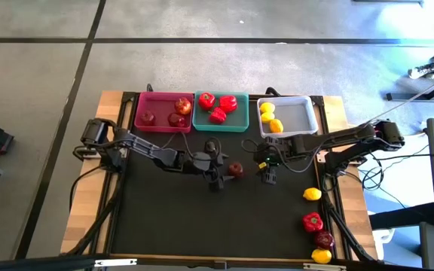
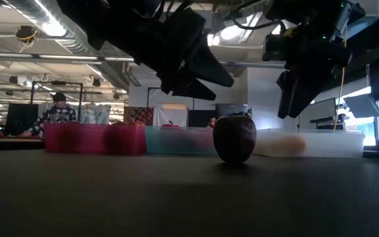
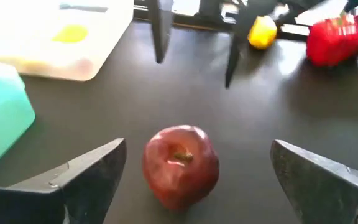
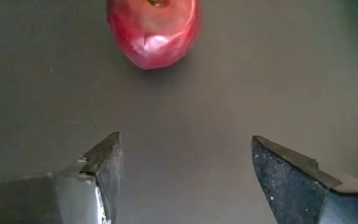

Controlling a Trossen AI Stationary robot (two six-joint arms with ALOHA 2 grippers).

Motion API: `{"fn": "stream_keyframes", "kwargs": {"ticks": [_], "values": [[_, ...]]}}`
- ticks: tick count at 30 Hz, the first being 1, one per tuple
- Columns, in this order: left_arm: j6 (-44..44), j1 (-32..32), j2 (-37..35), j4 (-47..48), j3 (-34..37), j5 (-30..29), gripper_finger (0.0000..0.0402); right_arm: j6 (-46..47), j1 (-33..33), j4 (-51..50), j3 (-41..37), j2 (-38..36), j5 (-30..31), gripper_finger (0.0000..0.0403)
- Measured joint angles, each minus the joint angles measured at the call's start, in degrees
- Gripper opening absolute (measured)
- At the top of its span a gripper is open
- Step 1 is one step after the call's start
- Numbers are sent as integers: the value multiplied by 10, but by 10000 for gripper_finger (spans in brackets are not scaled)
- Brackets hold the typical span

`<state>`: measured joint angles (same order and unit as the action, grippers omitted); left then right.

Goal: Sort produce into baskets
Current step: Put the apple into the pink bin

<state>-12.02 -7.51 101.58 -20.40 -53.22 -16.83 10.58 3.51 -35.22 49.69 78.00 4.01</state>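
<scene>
A dark red apple stands on its base on the black mat, mid-table, stem up. My left gripper hovers just to its left and is open; in the left wrist view its fingers stand wide on either side of the apple without touching it. My right gripper hangs open over the bare mat to the apple's right, and the apple lies ahead of it. In the low view both grippers, left and right, are above the apple.
Along the far edge stand a pink basket with apples, a teal basket with red peppers and a white basket with lemons. Loose at the near right lie a lemon, a pepper, an apple and another lemon.
</scene>
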Motion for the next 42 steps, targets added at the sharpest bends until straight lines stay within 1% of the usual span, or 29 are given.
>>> {"fn": "stream_keyframes", "kwargs": {"ticks": [2, 4, 11, 17, 20, 23, 26, 33, 38, 40, 42], "values": [[22, -6, 0, 4, 0, 0, 393, 1, 0, 4, 0, 0, 0, 285], [21, -12, 0, 4, 0, -1, 388, 1, 0, 9, 0, 0, 0, 285], [-3, -23, 3, 0, 0, -16, 390, 1, 0, 28, 0, 0, 0, 285], [-24, 0, 14, 4, -20, -14, 390, 1, -1, 41, 0, 0, 1, 285], [-30, 10, 33, 13, -47, -11, 390, 1, -1, 47, 0, 1, 1, 285], [-38, 17, 56, 42, -75, 3, 390, 1, -1, 50, 0, 1, 1, 285], [-41, 16, 73, 80, -97, 4, 390, 1, -1, 46, 0, 1, 1, 285], [-48, 24, 105, 82, -100, -2, 390, 1, -2, 43, 0, 1, 15, 285], [-50, 26, 128, 67, -100, 3, 390, 1, -2, 43, 0, 1, 15, 285], [-49, 27, 129, 69, -100, 3, 382, 1, -2, 44, 0, 1, 16, 285], [-42, 27, 129, 65, -100, 2, 361, -1, -2, 48, 0, 1, 16, 285]]}}
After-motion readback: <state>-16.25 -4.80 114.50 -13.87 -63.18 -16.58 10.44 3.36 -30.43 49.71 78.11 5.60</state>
